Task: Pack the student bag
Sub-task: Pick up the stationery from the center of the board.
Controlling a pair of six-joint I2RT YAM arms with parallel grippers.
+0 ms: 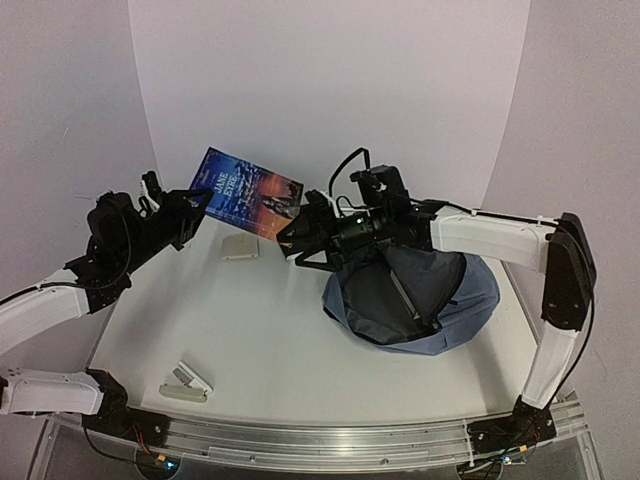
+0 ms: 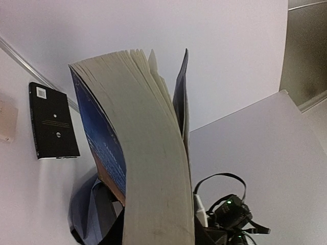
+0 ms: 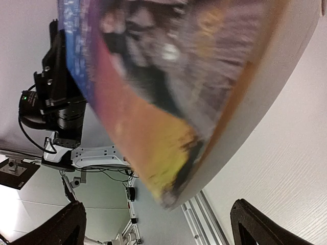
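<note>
Your left claw (image 1: 195,207) clamped the book (image 1: 245,192) by its near edge, holding it tilted in the air. Your right claw (image 1: 291,246) stood wide open just beside the book's lower corner, gripping nothing. The backpack (image 1: 460,305) lay open on the table (image 1: 260,330), just right of and below your right claw, under that arm

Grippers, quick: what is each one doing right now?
Left gripper: shut on the book, held in the air.
Right gripper: open, holding nothing.
</note>
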